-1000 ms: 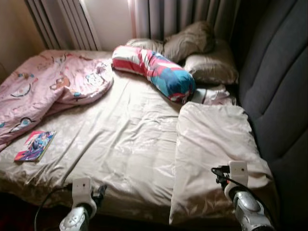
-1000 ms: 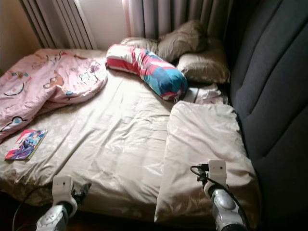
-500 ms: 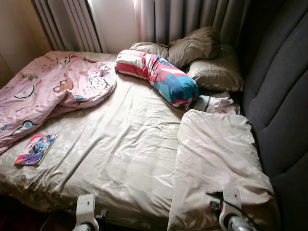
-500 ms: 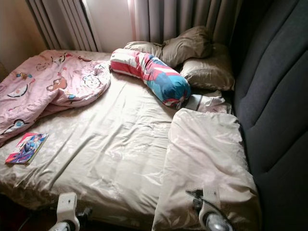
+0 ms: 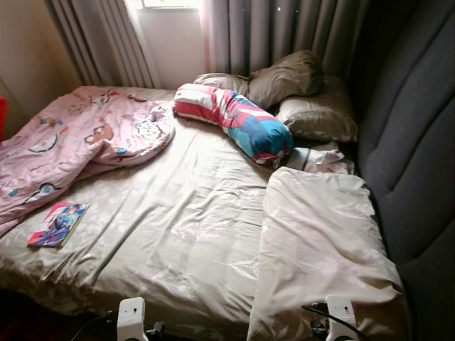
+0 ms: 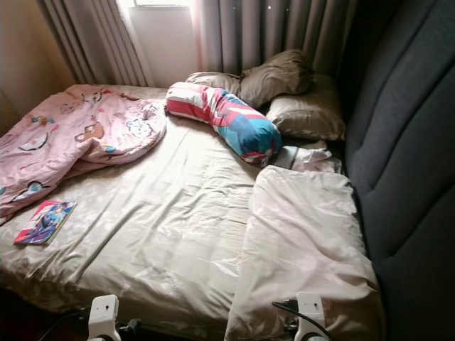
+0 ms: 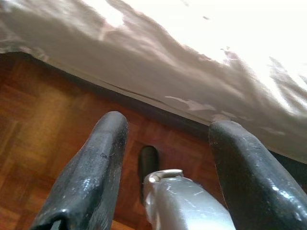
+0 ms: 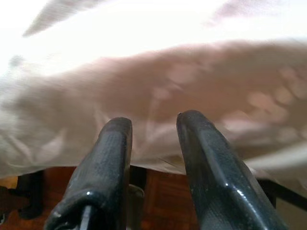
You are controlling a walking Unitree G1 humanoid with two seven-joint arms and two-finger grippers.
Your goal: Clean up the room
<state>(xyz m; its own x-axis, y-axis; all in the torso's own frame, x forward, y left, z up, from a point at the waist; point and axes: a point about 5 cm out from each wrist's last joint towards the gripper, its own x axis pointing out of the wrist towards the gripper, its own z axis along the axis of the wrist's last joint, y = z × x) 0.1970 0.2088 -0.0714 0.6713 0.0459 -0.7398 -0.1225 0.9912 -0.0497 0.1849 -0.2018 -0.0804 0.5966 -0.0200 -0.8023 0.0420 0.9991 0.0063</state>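
Observation:
A bed with a beige satin sheet [image 5: 178, 220] lies before me. On it are a crumpled pink cartoon blanket [image 5: 78, 142] at the left, a colourful comic book [image 5: 57, 224] near the left edge, a striped red and blue bolster [image 5: 238, 124], brown pillows [image 5: 306, 92] at the head, and a folded beige duvet [image 5: 320, 241] at the right. My left gripper [image 7: 168, 124] is open and empty, low over the wooden floor [image 7: 43, 124] by the bed's edge. My right gripper [image 8: 153, 122] is open, close against the beige duvet [image 8: 192, 72].
A dark padded headboard [image 5: 412, 142] runs along the right side. Grey curtains [image 5: 284, 32] and a window [image 5: 167, 35] stand behind the bed. A crumpled white cloth [image 5: 316, 156] lies between bolster and duvet. A silver robot part [image 7: 187, 201] shows below the left fingers.
The camera has tilted up, bringing the window into view. Both arms have sunk to the bottom edge of the eye views. Nothing on the bed has moved.

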